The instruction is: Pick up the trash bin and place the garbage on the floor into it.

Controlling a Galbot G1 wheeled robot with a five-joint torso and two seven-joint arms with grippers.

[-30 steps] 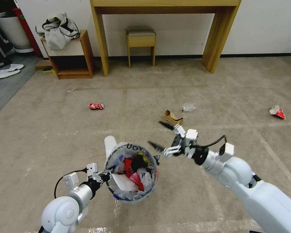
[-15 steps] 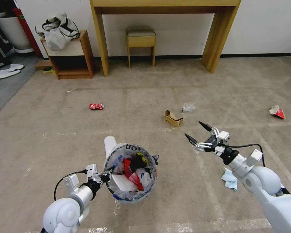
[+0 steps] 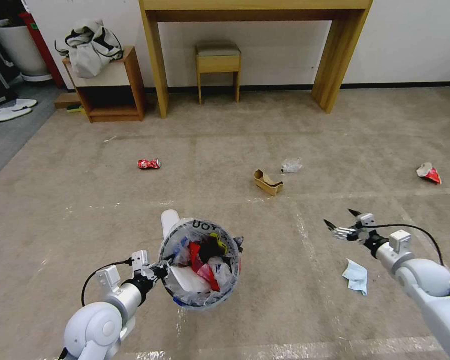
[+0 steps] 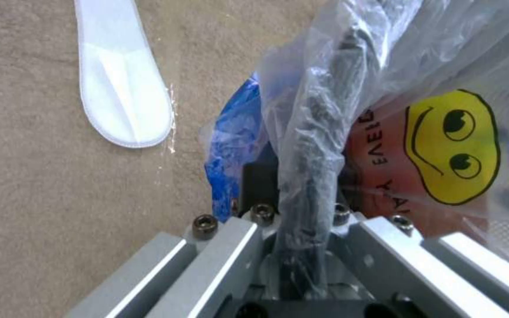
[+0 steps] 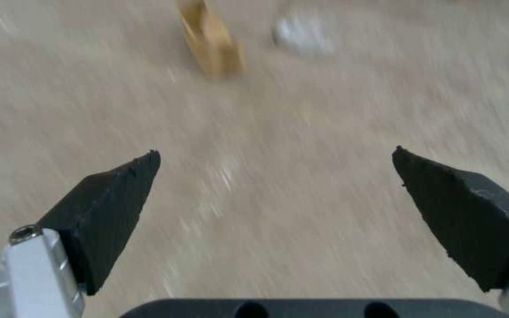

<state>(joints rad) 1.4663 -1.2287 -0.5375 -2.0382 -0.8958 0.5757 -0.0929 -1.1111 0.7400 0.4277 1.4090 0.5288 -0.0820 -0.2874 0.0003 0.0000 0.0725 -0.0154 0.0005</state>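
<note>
My right gripper (image 3: 344,223) has swung away from above the trash bin (image 3: 201,265) out to my right side, and it now hangs low over the carpet (image 3: 60,200) with its fingers spread wide and nothing between them. Just beside it lies the blue face mask (image 3: 356,276), which I judge to be the next piece to collect. My left gripper (image 3: 157,271) stays clamped on the bin's rim through the clear liner bag (image 4: 337,88), holding the bin off the carpet. The white slipper (image 4: 122,84) lies partly behind the bin. Still loose are the soda can (image 3: 149,163), cardboard scrap (image 3: 268,182), plastic wad (image 3: 291,165) and red wrapper (image 3: 429,173). The right wrist view is smeared, so the scrap there is only a rough shape.
</note>
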